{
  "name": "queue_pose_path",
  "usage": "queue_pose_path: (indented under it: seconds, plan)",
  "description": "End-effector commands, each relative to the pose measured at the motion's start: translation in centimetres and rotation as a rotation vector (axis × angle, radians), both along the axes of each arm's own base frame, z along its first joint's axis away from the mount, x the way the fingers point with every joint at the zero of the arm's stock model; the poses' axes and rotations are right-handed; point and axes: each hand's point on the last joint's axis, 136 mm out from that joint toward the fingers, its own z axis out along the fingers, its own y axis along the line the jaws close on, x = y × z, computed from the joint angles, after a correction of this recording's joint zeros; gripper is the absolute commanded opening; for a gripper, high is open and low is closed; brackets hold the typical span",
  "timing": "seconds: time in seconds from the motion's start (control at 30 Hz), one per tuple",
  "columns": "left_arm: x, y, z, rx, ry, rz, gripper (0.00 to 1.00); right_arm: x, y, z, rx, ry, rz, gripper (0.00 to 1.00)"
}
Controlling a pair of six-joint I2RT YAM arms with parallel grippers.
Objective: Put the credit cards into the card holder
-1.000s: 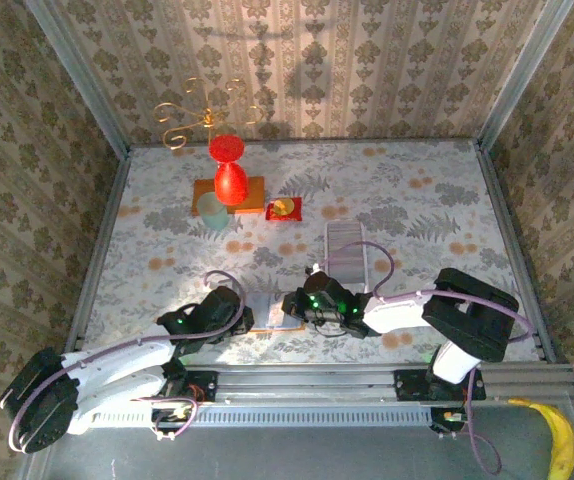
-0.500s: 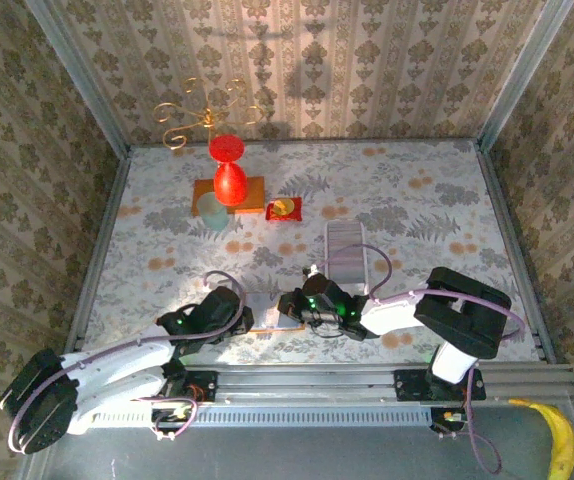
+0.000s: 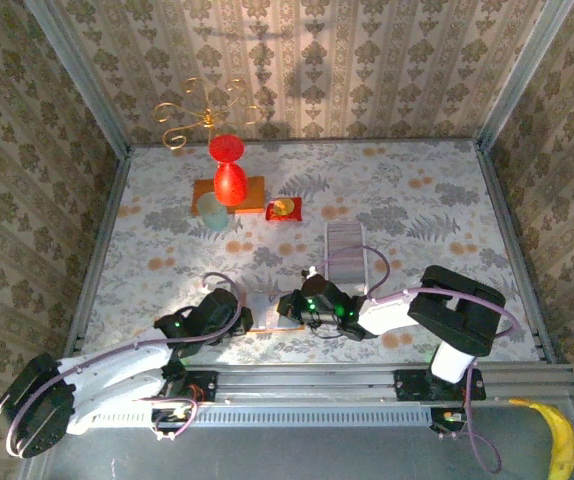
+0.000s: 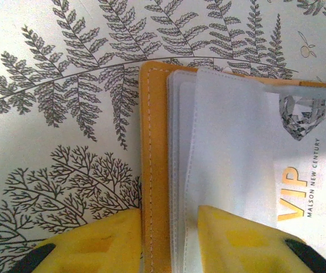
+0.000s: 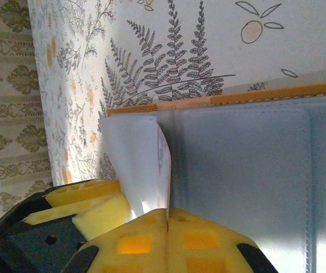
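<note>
Desk (image 3: 417, 200) under fern-and-flower cloth. My left arm (image 3: 117, 365) and right arm (image 3: 397, 312) reach in low along its near edge and meet at the card holder (image 3: 270, 314), which lies open and flat between them. My left tool (image 4: 166, 220) is part open, astride the holder's orange border, with one finger (image 4: 95, 244) on the desk side and the other on the clear sleeves (image 4: 225, 148). I judge it is pinning the holder, not pinching it. My right tool (image 5: 166, 211) is closed on a white card (image 5: 137, 162), gripped by its near edge, and the card stands at an angle over one sleeve's margin. From the left wrist its face reads VIP. I cannot tell whether its leading edge is in a pocket yet. Risks: the card catches the sleeve's stitched lip instead of the slot and bows or skids across the top. The thin grip on one edge could let it swivel between my fingers. A push along the desk could drag the holder if the left tool bears lightly. Against a second ago, the right elbow has swung in toward the middle and the right tool has crept a little leftward over the holder. The holder has not moved.
</note>
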Motion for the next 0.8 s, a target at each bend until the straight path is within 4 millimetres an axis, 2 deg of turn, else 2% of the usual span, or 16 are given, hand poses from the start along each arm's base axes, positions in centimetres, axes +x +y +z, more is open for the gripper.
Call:
queue_pose_path:
  seconds: [0.0,0.13,0.23,0.3,0.43,0.57,0.67,0.77]
  plan:
    - [-1.2,1.6,-1.9,0.059,0.059,0.017,0.32,-0.7,0.5,-0.9,-0.047,0.010,0.052,0.06]
    - [-1.2,1.6,-2.1,0.062,0.060,0.020,0.31,-0.5,0.9,-0.7,-0.045,-0.003,0.067,0.07]
    - [-1.2,1.5,-1.9,0.060,0.065,0.020,0.31,-0.4,1.1,-0.6,-0.074,-0.015,0.090,0.13]
    - [-1.2,1.6,-1.9,0.065,0.068,0.020,0.31,-0.4,0.8,-0.9,-0.113,-0.014,0.098,0.23]
    - [-1.1,1.9,-2.0,0.075,0.057,0.025,0.31,-0.2,-0.4,-1.2,-0.185,-0.017,0.087,0.25]
    - [-1.2,2.0,-2.2,0.091,0.062,0.020,0.31,-0.3,-1.7,-1.3,-0.281,-0.030,0.101,0.36]
    - [-1.2,2.0,-2.1,0.095,0.060,0.017,0.31,-0.3,-2.4,-1.3,-0.333,-0.042,0.105,0.39]
    - [-1.1,2.1,-2.1,0.098,0.056,0.019,0.31,-0.3,-2.2,-1.3,-0.332,-0.045,0.118,0.38]
